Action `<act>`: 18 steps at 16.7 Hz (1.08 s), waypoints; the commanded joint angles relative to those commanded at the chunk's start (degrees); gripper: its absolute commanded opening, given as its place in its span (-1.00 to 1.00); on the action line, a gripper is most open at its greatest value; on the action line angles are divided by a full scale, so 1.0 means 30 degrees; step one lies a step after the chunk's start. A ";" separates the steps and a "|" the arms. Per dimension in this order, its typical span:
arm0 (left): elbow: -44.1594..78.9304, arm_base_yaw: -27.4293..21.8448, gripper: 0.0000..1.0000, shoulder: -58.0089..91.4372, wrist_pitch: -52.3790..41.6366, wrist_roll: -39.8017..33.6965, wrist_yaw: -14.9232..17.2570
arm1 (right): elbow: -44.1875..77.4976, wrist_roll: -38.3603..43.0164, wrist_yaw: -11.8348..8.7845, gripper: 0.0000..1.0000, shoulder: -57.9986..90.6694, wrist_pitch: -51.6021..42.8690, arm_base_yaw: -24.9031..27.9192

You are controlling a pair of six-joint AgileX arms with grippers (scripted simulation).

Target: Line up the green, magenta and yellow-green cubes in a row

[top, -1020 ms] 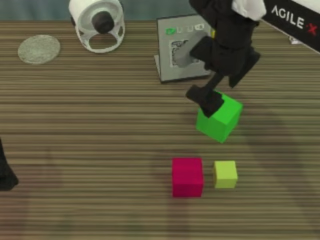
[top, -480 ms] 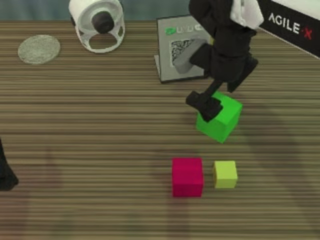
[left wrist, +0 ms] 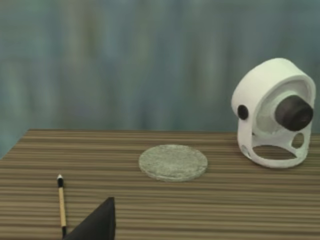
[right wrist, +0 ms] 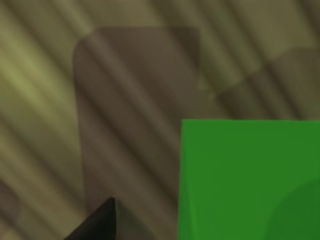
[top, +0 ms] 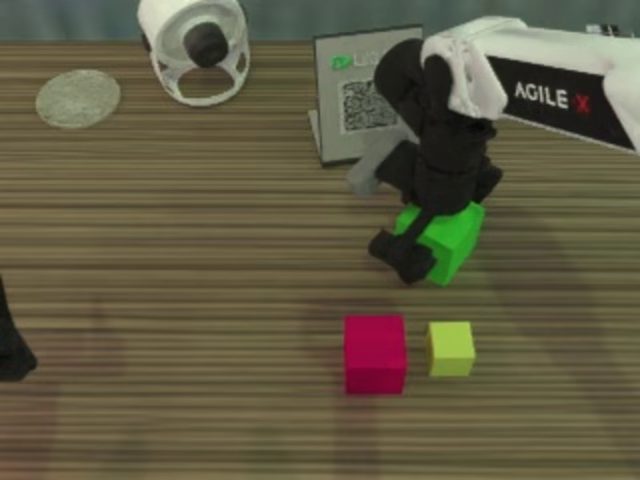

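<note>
The green cube (top: 452, 235) lies right of centre, turned at an angle, and fills the lower right of the right wrist view (right wrist: 250, 180). My right gripper (top: 432, 240) is down over it and open. One black fingertip (top: 404, 258) sits beside the cube's left face; in the right wrist view that fingertip (right wrist: 102, 220) stands a gap away from the cube. The other finger is hidden under the wrist. Nearer the front, the magenta cube (top: 375, 353) and the small yellow-green cube (top: 451, 348) sit side by side, a small gap apart. My left gripper (top: 12, 352) is parked at the left edge.
A grey card stand with a QR code (top: 345, 95) is just behind the right arm. A white roll holder (top: 195, 48) and a flat grey disc (top: 78, 97) lie at the back left. A pencil (left wrist: 61, 205) shows in the left wrist view.
My right arm has swung and dropped lower over the green cube; the visible finger slid from the cube's top corner down along its left side. The cubes have barely moved.
</note>
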 joint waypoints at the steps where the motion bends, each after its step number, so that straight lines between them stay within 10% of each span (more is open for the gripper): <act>1: 0.0000 0.0000 1.00 0.0000 0.0000 0.0000 0.0000 | 0.0000 0.0000 0.0000 1.00 0.0000 0.0000 0.0000; 3: 0.0000 0.0000 1.00 0.0000 0.0000 0.0000 0.0000 | 0.0000 0.0000 0.0000 1.00 0.0000 0.0000 0.0000; 16: 0.0000 0.0000 1.00 0.0000 0.0000 0.0000 0.0000 | 0.0000 0.0000 0.0000 -0.96 0.0000 0.0000 0.0000; 18: 0.0000 0.0000 1.00 0.0000 0.0000 0.0000 0.0000 | 0.0000 0.0000 0.0000 -1.00 0.0000 0.0000 0.0000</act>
